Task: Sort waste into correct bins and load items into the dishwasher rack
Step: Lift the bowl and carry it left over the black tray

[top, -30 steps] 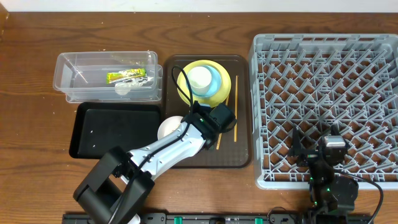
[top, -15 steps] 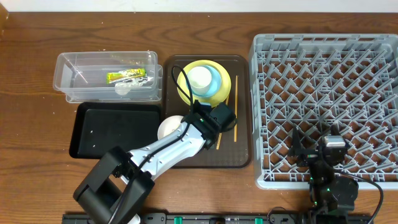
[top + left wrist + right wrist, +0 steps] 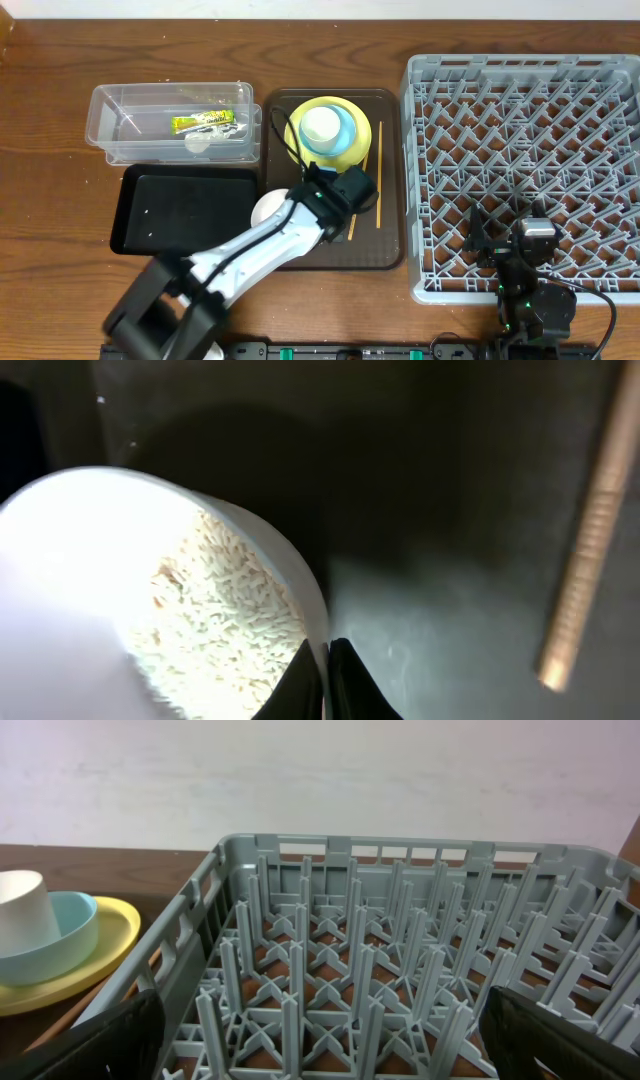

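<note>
Because snack wrapper is waste, it lies in clear tub, far left; black tray just in front, near bare; white bowl holds rice scraps, so left claw is clenched on its rim, likely to tip rice out; yellow plate, blue bowl, cup stacked on brown tray; chopstick beside; rack holds no dishes; right claw spread wide, gripping nothing, waits over rack.

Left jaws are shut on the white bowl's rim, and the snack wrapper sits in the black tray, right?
No: the snack wrapper sits in the clear tub, as the overhead view shows. The jaws do clamp the white bowl.
</note>
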